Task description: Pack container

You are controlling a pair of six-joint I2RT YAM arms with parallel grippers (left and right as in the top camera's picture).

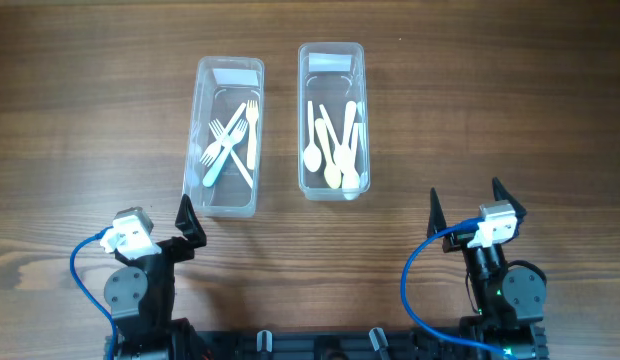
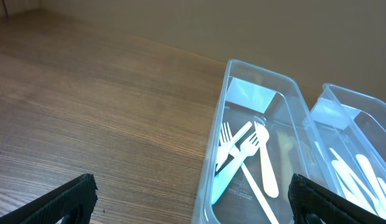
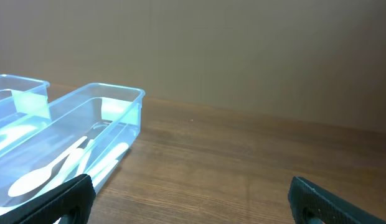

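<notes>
Sitting just ahead of left gripper (image 1: 160,230), fork container (image 1: 193,130); spoon container (image 1: 303,110) ahead-left of right gripper (image 1: 470,208); both pincers gaping, empty.

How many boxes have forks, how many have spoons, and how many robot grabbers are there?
Fork box: 1
Spoon box: 1
Grippers: 2, the left gripper and the right gripper, both with jaws open
Total: 4
</notes>
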